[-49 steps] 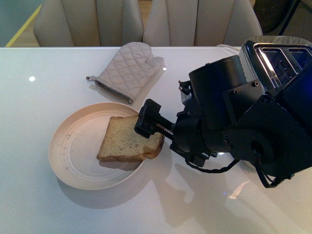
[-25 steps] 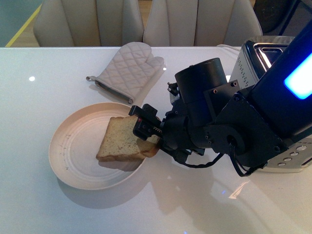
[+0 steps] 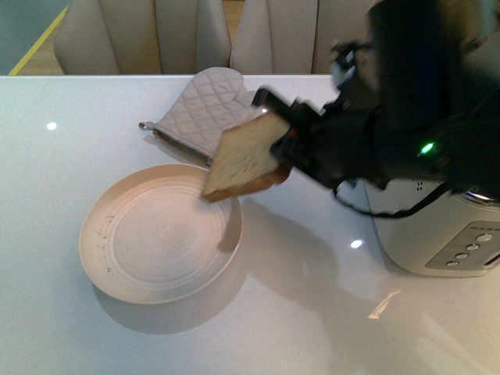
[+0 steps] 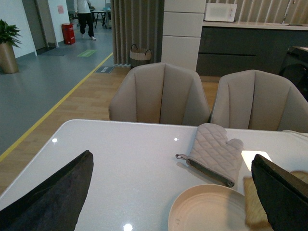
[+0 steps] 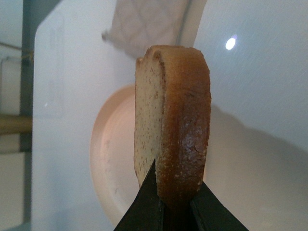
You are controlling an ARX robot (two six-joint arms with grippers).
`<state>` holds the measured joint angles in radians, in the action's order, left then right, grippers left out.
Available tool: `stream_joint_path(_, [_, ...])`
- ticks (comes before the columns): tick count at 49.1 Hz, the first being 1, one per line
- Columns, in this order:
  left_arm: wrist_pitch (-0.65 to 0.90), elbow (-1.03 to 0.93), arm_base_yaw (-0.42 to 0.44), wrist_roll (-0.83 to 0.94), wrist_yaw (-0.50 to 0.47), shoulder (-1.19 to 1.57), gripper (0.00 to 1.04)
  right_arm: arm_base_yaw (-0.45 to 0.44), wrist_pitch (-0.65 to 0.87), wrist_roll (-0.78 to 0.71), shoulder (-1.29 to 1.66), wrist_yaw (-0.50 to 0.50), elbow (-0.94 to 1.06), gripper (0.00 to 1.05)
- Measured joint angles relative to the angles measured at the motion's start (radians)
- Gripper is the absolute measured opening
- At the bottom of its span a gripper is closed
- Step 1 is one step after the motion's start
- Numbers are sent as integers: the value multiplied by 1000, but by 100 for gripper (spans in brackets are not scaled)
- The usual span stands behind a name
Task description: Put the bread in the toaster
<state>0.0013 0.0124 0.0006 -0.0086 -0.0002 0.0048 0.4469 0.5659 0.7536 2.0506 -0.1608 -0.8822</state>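
Note:
The bread (image 3: 242,158), a thick tan slice with a brown crust, hangs tilted in the air above the plate's far right rim. My right gripper (image 3: 285,144) is shut on its right end. In the right wrist view the bread (image 5: 173,125) stands on edge, pinched between the two dark fingers, and my right gripper (image 5: 174,204) sits at its lower end. The toaster (image 3: 426,230) stands at the right, mostly hidden behind the right arm. My left gripper (image 4: 173,192) is open and holds nothing; the bread (image 4: 255,204) shows blurred beside its right finger.
An empty cream plate (image 3: 117,234) lies left of centre on the white table (image 3: 62,156). A quilted grey oven mitt (image 3: 207,113) lies behind it. Beige chairs (image 3: 144,35) stand along the far edge.
My right gripper has lifted the bread off the plate, up and to the right. The slice went from lying flat to hanging tilted. The plate is now empty.

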Motion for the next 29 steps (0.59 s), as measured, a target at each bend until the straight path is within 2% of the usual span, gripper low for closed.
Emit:
stream_joint_path(10, [0, 0, 0, 0, 0, 0, 98, -111, -133, -198, -322, 143, 65, 3])
stream_joint_path(19, [0, 0, 0, 0, 0, 0, 98, -190, -312, -454, -595, 296, 40, 3])
stream_joint_path(29, [0, 0, 0, 0, 0, 0, 98, -227, -523, -681, -681, 425, -65, 3])
